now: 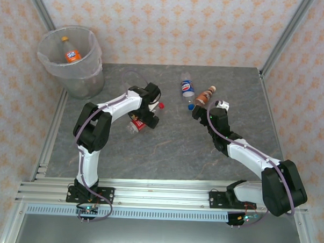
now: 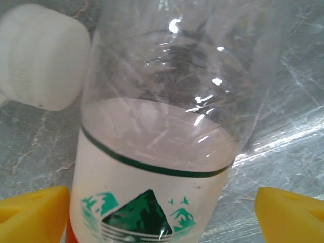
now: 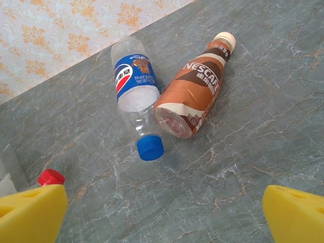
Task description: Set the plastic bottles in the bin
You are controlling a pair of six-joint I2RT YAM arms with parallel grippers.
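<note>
A clear plastic bottle with a white-green mountain label [image 2: 152, 152] lies on the table between the yellow fingers [image 2: 33, 212] of my left gripper [image 2: 162, 217]. The jaws stand wide around it, with a gap on the right side. In the top view the left gripper [image 1: 146, 115] hovers beside a red-labelled bottle [image 1: 135, 122]. A blue-labelled bottle [image 3: 132, 81] and a brown Nescafe bottle [image 3: 195, 93] lie side by side ahead of my open, empty right gripper [image 3: 164, 212]. The bin [image 1: 73, 61] stands at the far left with an orange-labelled bottle [image 1: 73, 54] inside.
A red cap [image 1: 161, 106] sits on the table between the two grippers, and the red cap [image 3: 50, 177] also appears by the right gripper's left finger. A blurred white rounded object [image 2: 43, 55] lies beside the white-green bottle. Patterned walls and a metal frame enclose the table [image 1: 177, 149].
</note>
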